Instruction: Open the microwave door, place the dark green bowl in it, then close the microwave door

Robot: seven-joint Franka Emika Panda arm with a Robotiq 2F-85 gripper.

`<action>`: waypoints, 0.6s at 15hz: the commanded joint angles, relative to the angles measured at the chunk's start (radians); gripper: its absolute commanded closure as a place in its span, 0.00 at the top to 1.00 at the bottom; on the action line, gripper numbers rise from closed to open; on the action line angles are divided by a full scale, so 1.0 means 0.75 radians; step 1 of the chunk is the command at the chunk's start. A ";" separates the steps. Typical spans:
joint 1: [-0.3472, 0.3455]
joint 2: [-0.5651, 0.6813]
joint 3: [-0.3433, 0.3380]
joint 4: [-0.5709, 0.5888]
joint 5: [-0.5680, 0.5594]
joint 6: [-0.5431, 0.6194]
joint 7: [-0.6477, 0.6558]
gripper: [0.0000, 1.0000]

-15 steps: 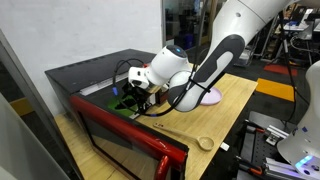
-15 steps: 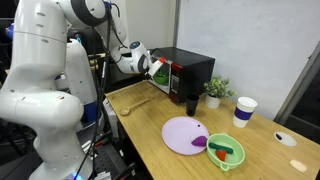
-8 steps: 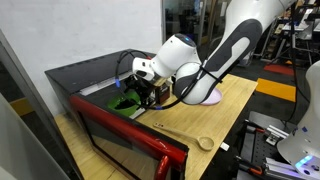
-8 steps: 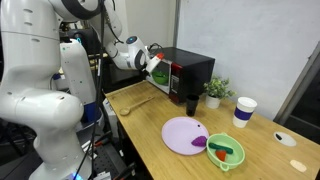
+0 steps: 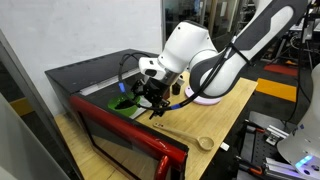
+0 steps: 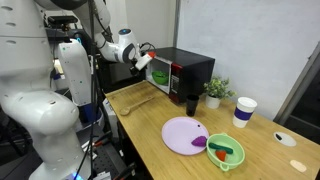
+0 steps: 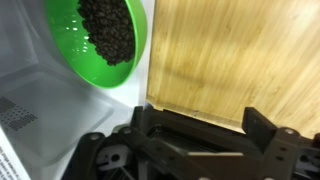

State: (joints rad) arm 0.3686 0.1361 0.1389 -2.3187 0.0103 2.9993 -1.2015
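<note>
The microwave [image 5: 90, 72] [image 6: 192, 62] stands at the table's end with its red-framed microwave door [image 5: 128, 138] swung wide open. The dark green bowl [image 5: 122, 103] [image 7: 100, 35], its inside dark and speckled, sits by itself on the pale floor inside the cavity. My gripper [image 5: 152, 100] [image 6: 145, 60] [image 7: 200, 125] hovers just outside the opening, over the wooden table edge, open with nothing between its black fingers [image 7: 262, 125]. It is apart from the bowl.
On the wooden table [image 7: 240, 55] lie a wooden spoon [image 5: 190, 133] [image 6: 130, 108], a lavender plate [image 6: 185, 135] and a lime-green bowl [image 6: 226, 152]. A white cup [image 6: 244, 111], a potted plant [image 6: 214, 92] and a black cup [image 6: 191, 103] stand near the microwave.
The gripper has drawn back out of the microwave opening and the arm has lifted away. The green bowl stays inside where it was.
</note>
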 commanded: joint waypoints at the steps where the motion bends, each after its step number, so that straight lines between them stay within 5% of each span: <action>1: -0.079 -0.057 0.066 -0.016 0.170 -0.164 -0.195 1.00; 5: -0.088 -0.025 0.010 0.010 0.148 -0.259 -0.220 1.00; 6: -0.163 -0.015 0.071 0.017 0.111 -0.274 -0.194 1.00; 9: -0.197 0.007 0.077 0.024 0.061 -0.293 -0.181 1.00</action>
State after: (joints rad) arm 0.2706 0.1201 0.1670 -2.3186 0.0942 2.8091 -1.3348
